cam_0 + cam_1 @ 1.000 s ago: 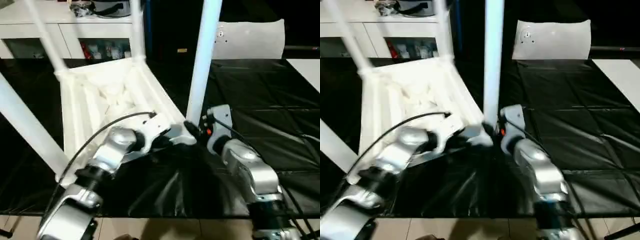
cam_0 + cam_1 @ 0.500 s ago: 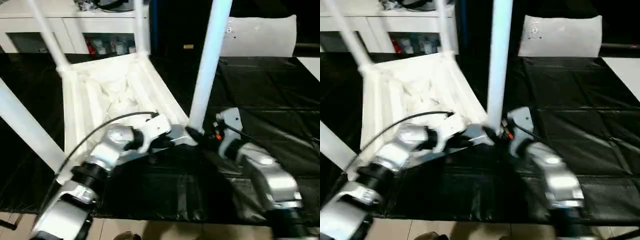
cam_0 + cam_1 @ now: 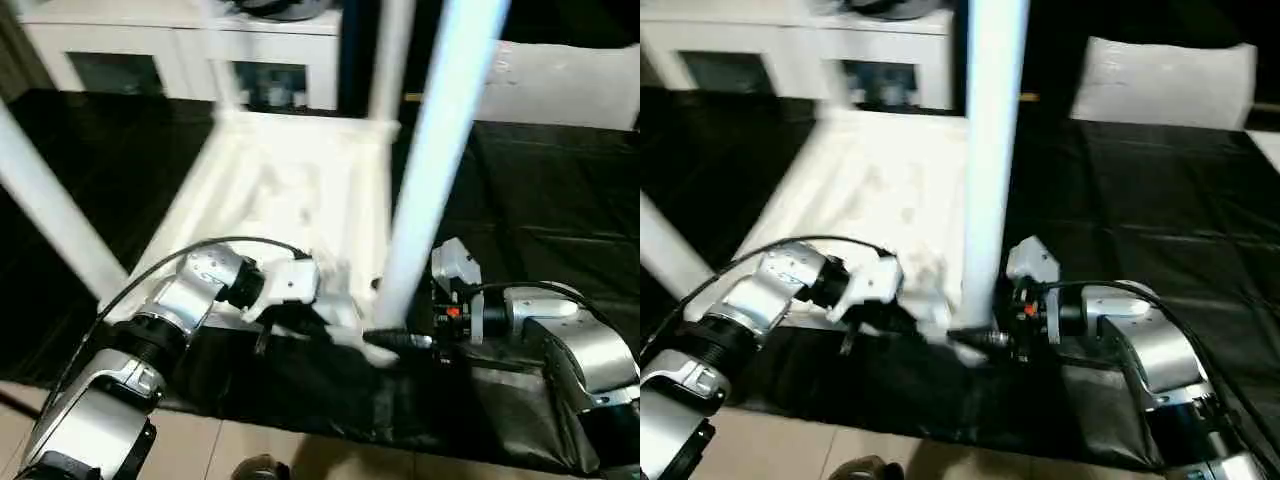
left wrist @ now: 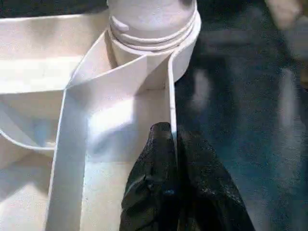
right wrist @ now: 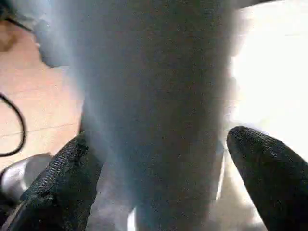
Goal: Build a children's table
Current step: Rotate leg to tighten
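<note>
The left end effector (image 4: 171, 144) pinches the tabletop (image 3: 290, 190) rim, while the right end effector (image 5: 159, 178) straddles a leg (image 5: 149, 96), released.

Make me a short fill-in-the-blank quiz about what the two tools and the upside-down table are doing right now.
1. The left tool is pinched shut on the tabletop's ____.
2. The right tool's fingers stand ____ on either side of the near leg.
3. The tabletop lies with its ribbed underside facing ____.
4. The cloth under the table is ____ in colour.

Missing words: rim; open; up; black
</note>
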